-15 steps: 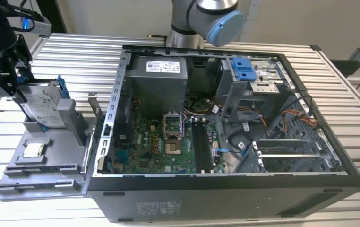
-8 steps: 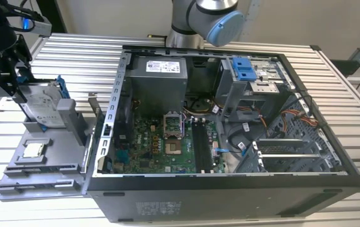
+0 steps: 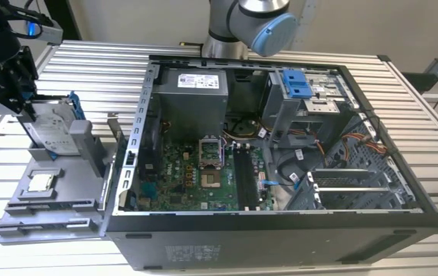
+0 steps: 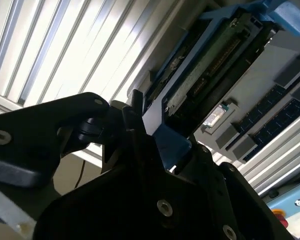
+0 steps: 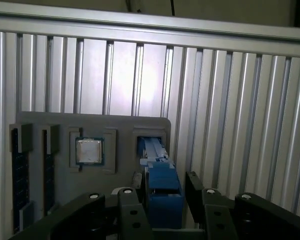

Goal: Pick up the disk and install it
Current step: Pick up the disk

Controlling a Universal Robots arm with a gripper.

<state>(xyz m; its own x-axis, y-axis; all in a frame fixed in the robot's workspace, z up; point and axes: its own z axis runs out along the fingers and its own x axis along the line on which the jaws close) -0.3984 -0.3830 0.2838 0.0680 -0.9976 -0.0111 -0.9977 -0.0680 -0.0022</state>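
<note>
**Surface and room.** A slatted aluminium bench (image 3: 88,63) is carrying all items, and a pale wall (image 3: 127,17) is standing behind it. An open case (image 3: 280,230) is lying on its side on the bench. The arm (image 3: 257,17) is rising at the far side of the case.

**Inside the case.** A green board (image 3: 196,172) is lying on the floor of the case. A grey power supply (image 3: 192,106) is sitting at the far end of the case. A blue latch (image 3: 297,83) is showing beside the power supply, toward the exterior view's right.

**Beside the case.** A grey tray (image 3: 50,213) is lying against the case on the exterior view's left. It is holding a square chip (image 3: 41,182) and memory sticks (image 5: 19,175).

**Task item.** The disk (image 3: 65,123) is standing on edge, tilted, at the far end of the tray, outside the case. Whether its lower end is seated in the tray slot cannot be told.

**Gripper.** The gripper (image 3: 23,106) is sitting at the disk's upper edge. In both wrist views the black fingers (image 5: 132,215) are clenching the disk's blue rail from both sides.

**Labels and writing.** A white disk label (image 3: 46,135) is facing the exterior camera. A supply label (image 3: 200,80) is lying on the power supply. A sticker (image 3: 192,252) is sitting on the near wall of the case. The print on all three is too small to read.
</note>
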